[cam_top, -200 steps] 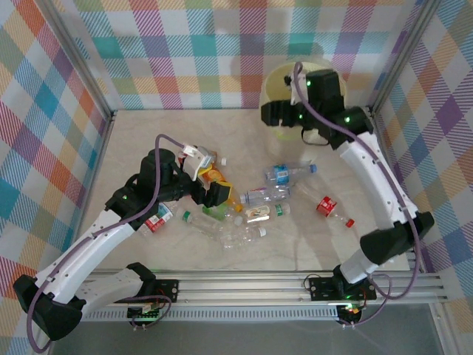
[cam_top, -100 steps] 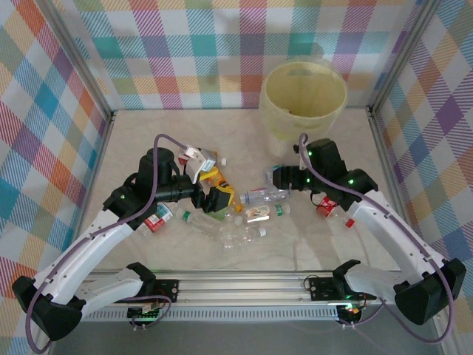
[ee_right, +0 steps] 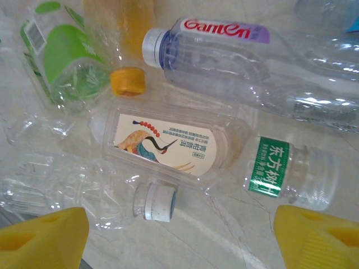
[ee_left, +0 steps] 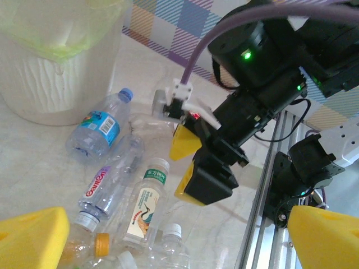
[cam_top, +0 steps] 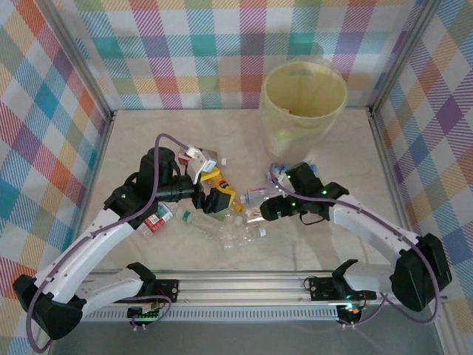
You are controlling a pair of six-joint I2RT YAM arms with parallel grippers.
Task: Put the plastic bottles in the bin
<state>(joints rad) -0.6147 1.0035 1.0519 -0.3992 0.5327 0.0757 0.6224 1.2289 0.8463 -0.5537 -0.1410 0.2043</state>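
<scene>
Progress looks slight: we find many bottles (cam_top: 222,231) on the table (cam_top: 148,133), outside the bin (cam_top: 295,132), with left gripper (cam_top: 216,188) and right gripper (ee_right: 179,238) both released, the right poised above a crane-label bottle (ee_right: 168,147).

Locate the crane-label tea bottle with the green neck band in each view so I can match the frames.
Top external: crane-label bottle lies just below picture centre, among the loose bottles.
Left wrist: crane-label bottle at lower centre, white cap pointing up-frame.
Right wrist: crane-label bottle at centre, lying across the frame, cap to the right.
Shared landmark: the Ganten bottle lying alongside it.
</scene>
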